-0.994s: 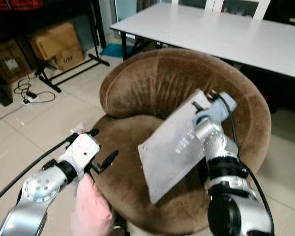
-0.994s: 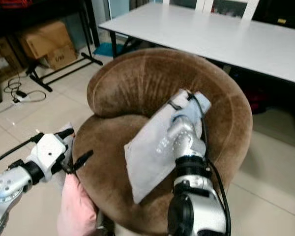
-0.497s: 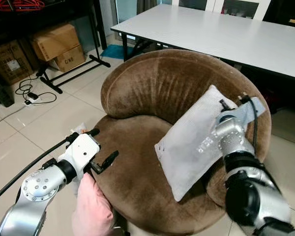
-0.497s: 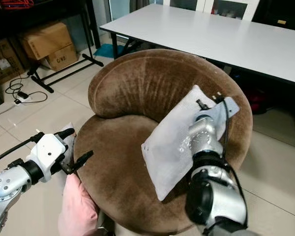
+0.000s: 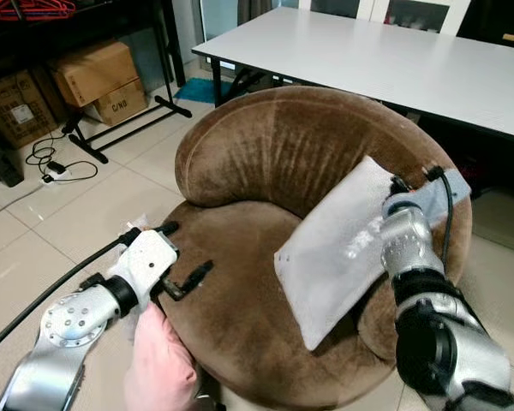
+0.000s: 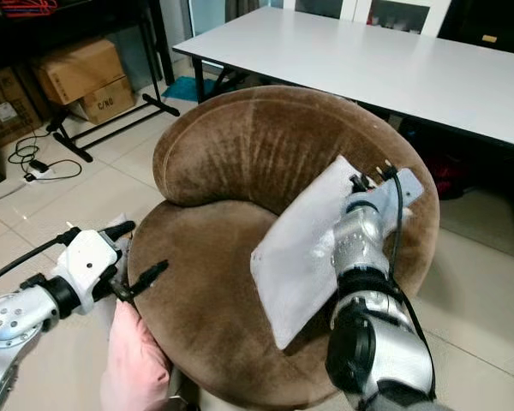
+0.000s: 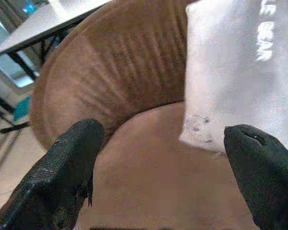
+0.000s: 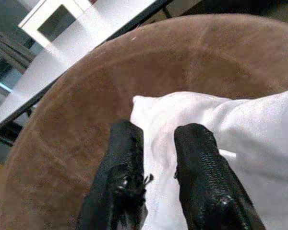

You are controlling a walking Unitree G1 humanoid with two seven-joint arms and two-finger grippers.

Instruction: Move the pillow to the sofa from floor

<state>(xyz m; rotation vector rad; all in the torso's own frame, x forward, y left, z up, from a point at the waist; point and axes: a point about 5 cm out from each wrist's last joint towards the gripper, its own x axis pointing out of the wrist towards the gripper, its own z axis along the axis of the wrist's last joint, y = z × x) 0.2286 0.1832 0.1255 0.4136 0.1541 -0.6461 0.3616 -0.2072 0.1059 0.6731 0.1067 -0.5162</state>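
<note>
A light grey pillow [image 5: 334, 257] leans on edge against the right side of the round brown sofa's [image 5: 265, 145] backrest, its lower corner down on the seat. My right gripper [image 5: 397, 182] is at the pillow's top corner, by the backrest rim. In the right wrist view its fingers [image 8: 127, 177] stand close together, shut on the pillow [image 8: 240, 134] fabric. My left gripper [image 5: 187, 248] hovers open at the seat's front left edge, with nothing between its fingers. In the left wrist view the pillow [image 7: 235, 72] stands ahead of them.
A pink pillow [image 5: 158, 360] is just under my left arm at the sofa's front. A white table [image 5: 394, 51] stands behind the sofa. Cardboard boxes [image 5: 94, 73], a black rack's feet [image 5: 120, 120] and cables [image 5: 56, 163] lie on the tiled floor at the left.
My right arm carried the pillow rightward, from hanging over the seat to leaning on the backrest. The left gripper barely shifted.
</note>
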